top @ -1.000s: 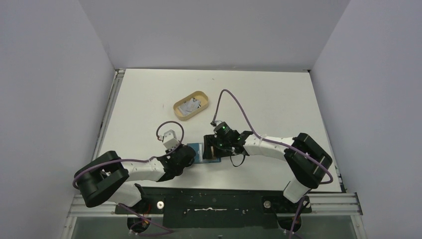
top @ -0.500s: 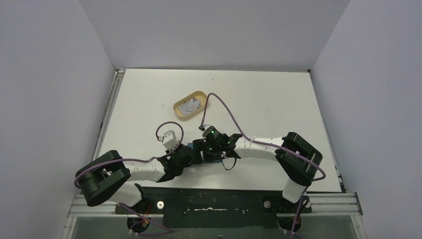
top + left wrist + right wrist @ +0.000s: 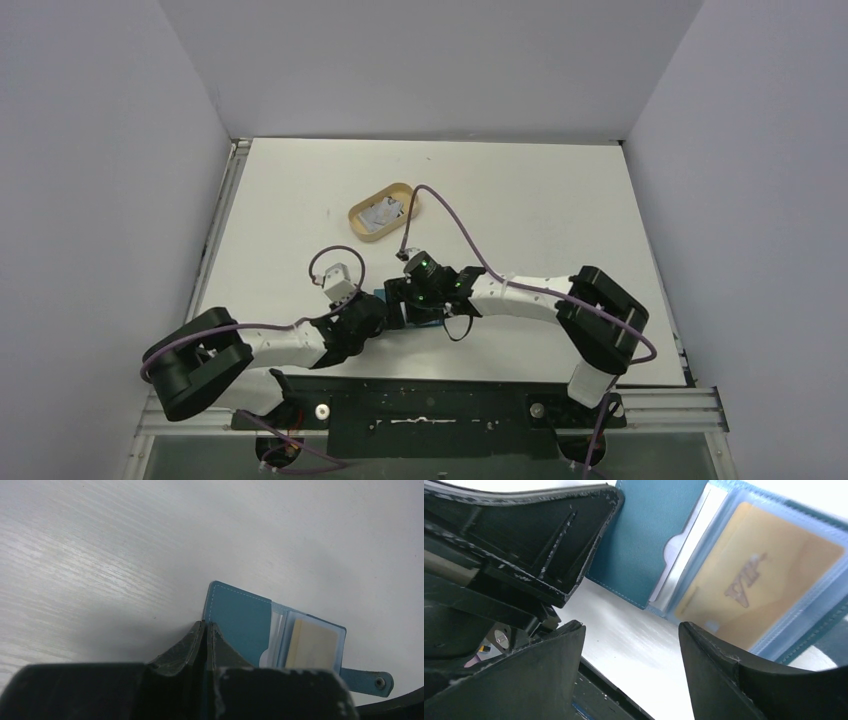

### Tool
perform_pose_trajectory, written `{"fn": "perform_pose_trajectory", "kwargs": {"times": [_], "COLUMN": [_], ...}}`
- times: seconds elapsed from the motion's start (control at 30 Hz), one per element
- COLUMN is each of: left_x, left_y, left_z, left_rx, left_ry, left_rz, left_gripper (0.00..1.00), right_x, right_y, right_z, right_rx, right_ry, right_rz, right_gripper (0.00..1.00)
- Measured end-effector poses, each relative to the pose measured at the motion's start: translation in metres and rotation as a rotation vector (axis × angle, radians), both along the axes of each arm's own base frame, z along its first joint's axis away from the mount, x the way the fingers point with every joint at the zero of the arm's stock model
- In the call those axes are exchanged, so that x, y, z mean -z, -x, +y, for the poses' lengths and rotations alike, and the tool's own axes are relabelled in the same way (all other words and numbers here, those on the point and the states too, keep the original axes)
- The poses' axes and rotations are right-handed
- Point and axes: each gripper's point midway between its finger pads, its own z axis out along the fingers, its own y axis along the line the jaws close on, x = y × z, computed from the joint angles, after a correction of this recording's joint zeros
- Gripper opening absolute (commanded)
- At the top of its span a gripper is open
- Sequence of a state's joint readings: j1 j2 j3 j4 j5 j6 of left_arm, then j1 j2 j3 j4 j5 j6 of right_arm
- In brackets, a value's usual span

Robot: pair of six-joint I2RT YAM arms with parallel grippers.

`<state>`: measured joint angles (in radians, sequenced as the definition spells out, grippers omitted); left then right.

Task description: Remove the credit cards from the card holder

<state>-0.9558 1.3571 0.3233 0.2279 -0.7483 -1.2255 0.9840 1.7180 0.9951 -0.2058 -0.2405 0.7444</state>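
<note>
The teal card holder [image 3: 240, 625] lies open on the white table, snap tab [image 3: 372, 681] at its right. A yellowish credit card [image 3: 314, 645] sits in its clear pocket, also shown in the right wrist view [image 3: 764, 575]. My left gripper [image 3: 206, 624] is shut on the holder's left edge. My right gripper [image 3: 631, 627] is open, low over the table just beside the holder [image 3: 649, 545], with nothing between its jaws. In the top view the two grippers meet, left [image 3: 380, 308] and right [image 3: 398, 298], and the holder [image 3: 427, 320] is mostly hidden under the right one.
An oval tan tray [image 3: 402, 191] stands further back on the table, with whitish-grey cards [image 3: 380, 212] in it. The table's near edge and a black rail [image 3: 609, 690] run close under the right gripper. The left gripper's finger [image 3: 549, 545] is right beside the right gripper.
My right gripper has moved left over the card holder, up against the left gripper. The left arm has shifted only slightly and keeps its grip.
</note>
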Motion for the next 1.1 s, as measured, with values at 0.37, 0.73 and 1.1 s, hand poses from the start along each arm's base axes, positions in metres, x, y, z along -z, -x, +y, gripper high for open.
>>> {"fn": "perform_pose_trajectory", "kwargs": {"times": [0.37, 0.73, 1.1], "left_x": [-0.001, 0.0, 0.0], "left_y": [0.008, 0.009, 0.009], "left_z": [0.002, 0.002, 0.002], "left_rx": [0.034, 0.038, 0.04], "left_ry": [-0.016, -0.02, -0.024], "left_rz": [0.023, 0.024, 0.025], "left_gripper": [0.0, 0.0, 0.0], "right_x": [-0.016, 0.001, 0.01], "right_y": [-0.066, -0.062, -0.056], "right_z": [-0.041, -0.043, -0.034], "right_rx": [0.232, 0.241, 0.248], "right_ry": [0.011, 0.032, 0.013], "right_rz": [-0.119, -0.097, -0.092], "right_gripper": [0.71, 0.71, 0.71]}}
